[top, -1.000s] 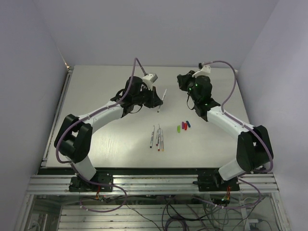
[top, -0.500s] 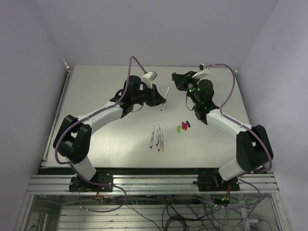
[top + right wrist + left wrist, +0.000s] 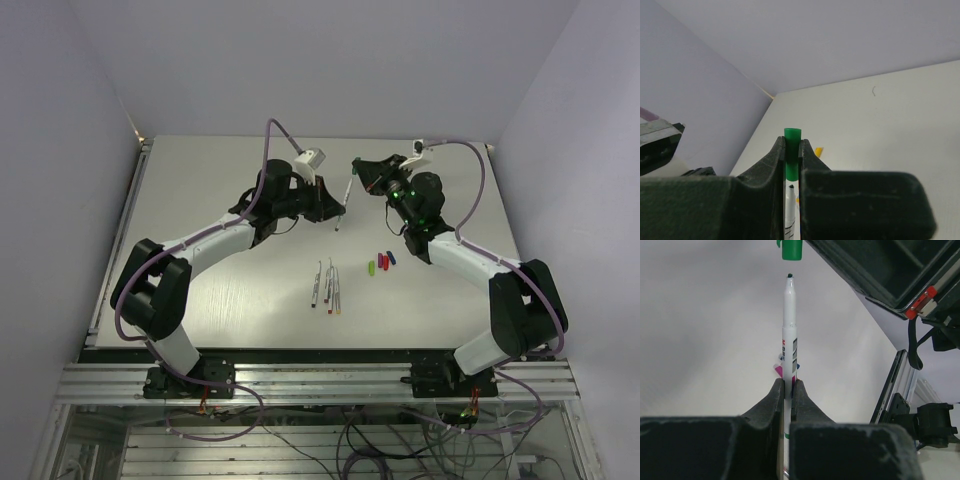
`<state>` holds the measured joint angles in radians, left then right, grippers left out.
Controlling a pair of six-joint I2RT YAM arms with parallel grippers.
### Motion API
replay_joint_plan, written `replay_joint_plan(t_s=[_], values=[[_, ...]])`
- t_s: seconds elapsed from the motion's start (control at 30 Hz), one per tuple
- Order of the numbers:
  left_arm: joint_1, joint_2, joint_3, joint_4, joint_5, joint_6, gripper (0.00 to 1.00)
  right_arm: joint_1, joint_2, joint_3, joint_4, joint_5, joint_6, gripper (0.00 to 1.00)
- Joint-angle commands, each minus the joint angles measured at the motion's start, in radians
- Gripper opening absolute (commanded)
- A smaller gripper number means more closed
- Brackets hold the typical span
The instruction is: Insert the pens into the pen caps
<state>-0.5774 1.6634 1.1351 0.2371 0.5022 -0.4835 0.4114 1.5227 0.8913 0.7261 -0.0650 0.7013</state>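
I stood watching as both arms reached over the far half of the table (image 3: 200,170), their wrists drawn in toward each other above its middle. The left gripper (image 3: 787,386) was clenched on a pen (image 3: 789,315). It pinched the white barrel low down, so most of the pen's length stood out past the fingertips with the dark tip leading. The right gripper (image 3: 791,146) was squeezed tight around a green cap (image 3: 792,134), which sat between the two black fingers with one end poking just clear of them.

Pen and cap were both up off the table, lined up nearly end to end. From the left wrist's side, the tip pointed straight at the near end of the cap with only a sliver of gap between them, and it was not inside. From the right wrist's side, the same tip showed just behind the cap, in the slot between the fingers.

Down on the table, four other pens (image 3: 326,285) lay side by side near the middle, a little toward the near edge, running roughly from near to far. Just to their right lay a small cluster of loose caps (image 3: 381,263), with light green, red and blue among them. The caps lay close together and apart from the pens, and all of it was well away from the raised pair.
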Motion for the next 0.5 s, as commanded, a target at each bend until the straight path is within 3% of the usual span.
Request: replay_joint_plan(t_s=[0.0,0.47], values=[[0.005,-0.026,-0.016,0.052,0.008,-0.011,0.07,-0.005,-0.018,-0.020,0.058,-0.020,0.035,0.00],[0.007,-0.041,-0.035,0.073,-0.016,-0.016,0.07,-0.001,-0.017,-0.029,0.053,-0.035,0.031,0.00]])
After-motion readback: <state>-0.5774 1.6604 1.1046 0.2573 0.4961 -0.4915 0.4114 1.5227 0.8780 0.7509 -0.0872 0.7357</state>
